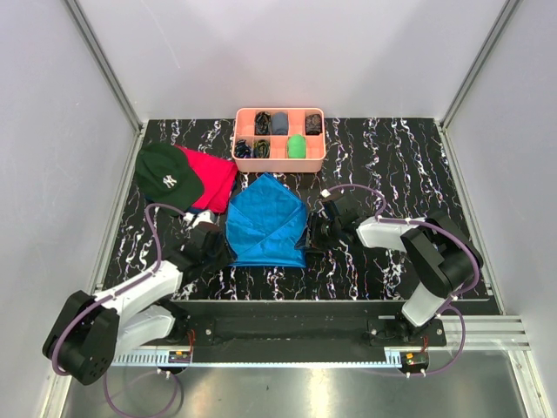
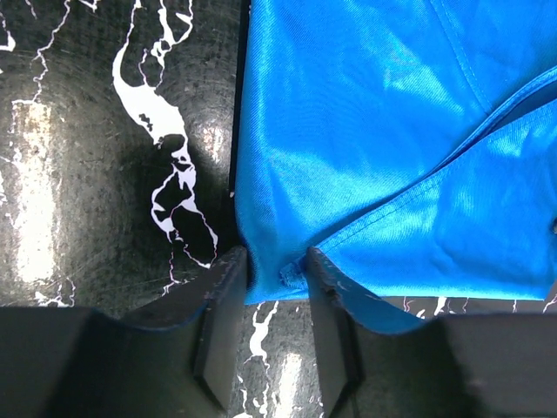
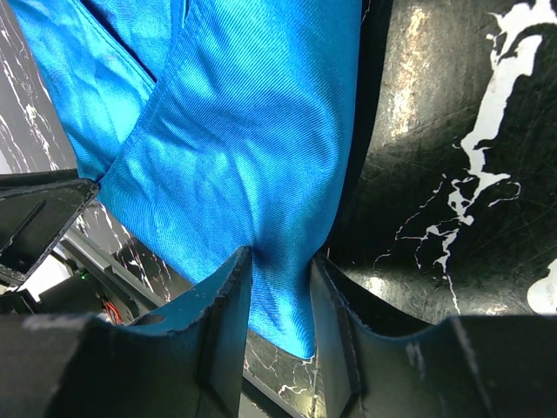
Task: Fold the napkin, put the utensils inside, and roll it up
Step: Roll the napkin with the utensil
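Observation:
The bright blue napkin (image 1: pixel 265 222) lies partly folded in the middle of the table, with flaps turned in toward its centre. My left gripper (image 1: pixel 223 252) is at the napkin's near left corner. In the left wrist view its jaws (image 2: pixel 277 261) are parted around the corner of the cloth (image 2: pixel 365 131). My right gripper (image 1: pixel 312 237) is at the napkin's near right edge. In the right wrist view its jaws (image 3: pixel 280 257) are parted around the edge of the cloth (image 3: pixel 235 131). The utensils are not in view.
A pink tray (image 1: pixel 280 159) with compartments of small dark and green items stands at the back. A dark green cap (image 1: pixel 165 174) rests on a red cloth (image 1: pixel 213 174) at the back left. Grey walls enclose the black marbled table (image 1: pixel 392 165).

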